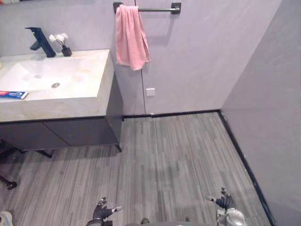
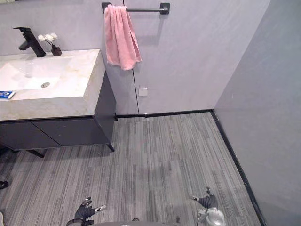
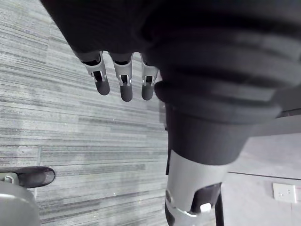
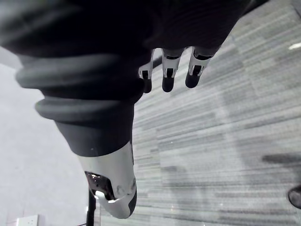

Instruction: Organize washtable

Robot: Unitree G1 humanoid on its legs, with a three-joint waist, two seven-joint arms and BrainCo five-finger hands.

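worktop (image 1: 89, 101) carries a tube (image 1: 13, 94) near its front edge, with the faucet (image 1: 41, 42) and vase (image 1: 63, 44) at the back. left hand (image 1: 104, 210) and right hand (image 1: 225, 202) hang over the floor (image 1: 178, 155), fingers (image 3: 123, 87) released, empty.

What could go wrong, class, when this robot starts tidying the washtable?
The flower vase stands close beside the faucet; the left robot hand, reaching in, might tip it. The toothpaste tube lies on the washtable's front ledge and could get pushed into the basin or onto the floor.
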